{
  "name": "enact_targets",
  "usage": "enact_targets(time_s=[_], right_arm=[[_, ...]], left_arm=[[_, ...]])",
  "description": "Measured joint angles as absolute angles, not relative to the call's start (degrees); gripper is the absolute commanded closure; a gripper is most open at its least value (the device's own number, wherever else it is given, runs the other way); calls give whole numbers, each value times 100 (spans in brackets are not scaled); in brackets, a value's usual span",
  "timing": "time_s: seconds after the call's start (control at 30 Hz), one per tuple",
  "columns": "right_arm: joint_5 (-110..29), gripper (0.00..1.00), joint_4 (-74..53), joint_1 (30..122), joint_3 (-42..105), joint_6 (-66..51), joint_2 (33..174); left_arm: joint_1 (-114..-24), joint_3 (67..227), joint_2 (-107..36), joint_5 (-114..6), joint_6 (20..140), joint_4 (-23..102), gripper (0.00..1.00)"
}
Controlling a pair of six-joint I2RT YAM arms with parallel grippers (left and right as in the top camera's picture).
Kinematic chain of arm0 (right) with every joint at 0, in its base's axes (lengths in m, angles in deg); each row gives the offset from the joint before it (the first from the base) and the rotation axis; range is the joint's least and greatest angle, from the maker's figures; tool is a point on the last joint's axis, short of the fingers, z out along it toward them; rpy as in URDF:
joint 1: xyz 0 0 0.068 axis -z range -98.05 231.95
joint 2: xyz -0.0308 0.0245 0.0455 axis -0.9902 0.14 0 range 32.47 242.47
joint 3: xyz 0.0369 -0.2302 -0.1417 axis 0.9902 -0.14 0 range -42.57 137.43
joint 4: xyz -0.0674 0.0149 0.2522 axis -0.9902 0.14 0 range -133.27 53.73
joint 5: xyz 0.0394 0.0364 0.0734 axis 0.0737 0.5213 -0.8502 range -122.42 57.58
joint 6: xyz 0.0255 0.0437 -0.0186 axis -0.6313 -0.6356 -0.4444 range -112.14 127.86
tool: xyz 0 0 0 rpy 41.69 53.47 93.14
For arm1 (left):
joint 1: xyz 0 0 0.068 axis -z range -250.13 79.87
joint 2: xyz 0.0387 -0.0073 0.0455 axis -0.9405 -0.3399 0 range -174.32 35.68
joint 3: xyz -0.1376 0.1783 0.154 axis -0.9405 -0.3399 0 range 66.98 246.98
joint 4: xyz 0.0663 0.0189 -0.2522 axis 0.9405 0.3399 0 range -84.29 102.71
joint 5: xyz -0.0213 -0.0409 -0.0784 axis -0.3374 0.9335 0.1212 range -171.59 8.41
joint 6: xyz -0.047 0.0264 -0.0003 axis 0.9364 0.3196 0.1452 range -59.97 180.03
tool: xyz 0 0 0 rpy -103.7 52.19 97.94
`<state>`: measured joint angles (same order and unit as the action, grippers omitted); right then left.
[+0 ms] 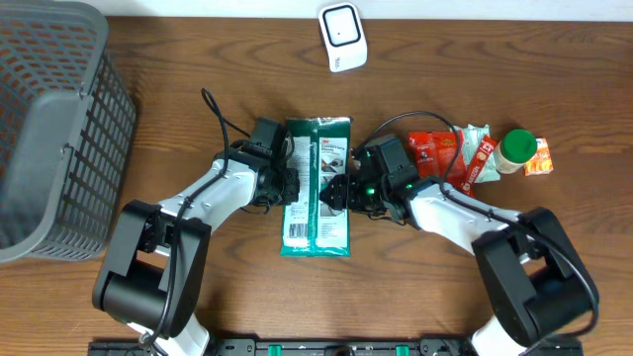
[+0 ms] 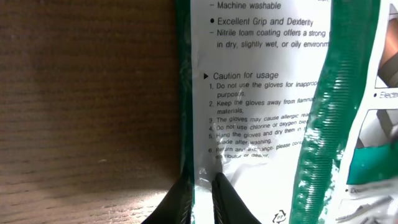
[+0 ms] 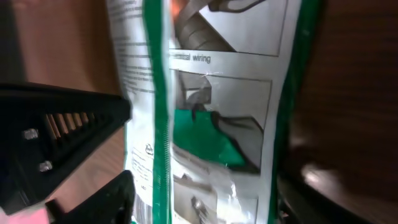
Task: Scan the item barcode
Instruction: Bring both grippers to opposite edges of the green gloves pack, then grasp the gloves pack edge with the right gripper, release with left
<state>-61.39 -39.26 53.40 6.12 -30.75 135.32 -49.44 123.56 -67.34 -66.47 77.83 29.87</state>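
The item, a green and white glove packet [image 1: 316, 186], lies flat at the table's middle with its printed back up. My left gripper [image 1: 289, 184] is shut on the packet's left edge; in the left wrist view its black fingers [image 2: 227, 200] pinch the white film [image 2: 261, 93]. My right gripper [image 1: 341, 192] is at the packet's right side. In the right wrist view the right gripper [image 3: 202, 194] stands open, one finger either side of the packet [image 3: 217, 124]. A strip of barcode lines [image 3: 143, 211] shows beside the near finger. The white scanner [image 1: 342, 37] stands at the table's far edge.
A grey mesh basket [image 1: 49, 129] fills the left side. Beyond my right arm lie a red snack bag [image 1: 440, 153], a pale packet [image 1: 480, 148], a green-lidded cup [image 1: 516, 150] and a small orange pack [image 1: 539, 158]. Cables loop over both wrists.
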Motion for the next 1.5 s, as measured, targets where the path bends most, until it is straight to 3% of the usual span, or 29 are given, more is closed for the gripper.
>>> enact_targets(time_s=[0.5,0.9,1.07,1.27,1.5], right_arm=[[-6928,68,-4643,5338,564,-2834,13875],[-7125,70,-4780,5322,562,-2601,13884],[-7033,99,-4787,5248,562,-2579,13886],[-6884,99,-4791,5171,562,-2533,13886],[-6851,99,-4748,5171,562,-2172,13886]], left_arm=[[-4944,12343,-6734,-6650,7785,2945,85],[-4944,12325,-6734,-6650,7785,2910,85],[-4944,12325,-6734,-6650,7785,2891,85],[-4951,12319,-6729,-6632,7805,2801,70],[-5274,12319,-6227,-6599,7814,2803,62]])
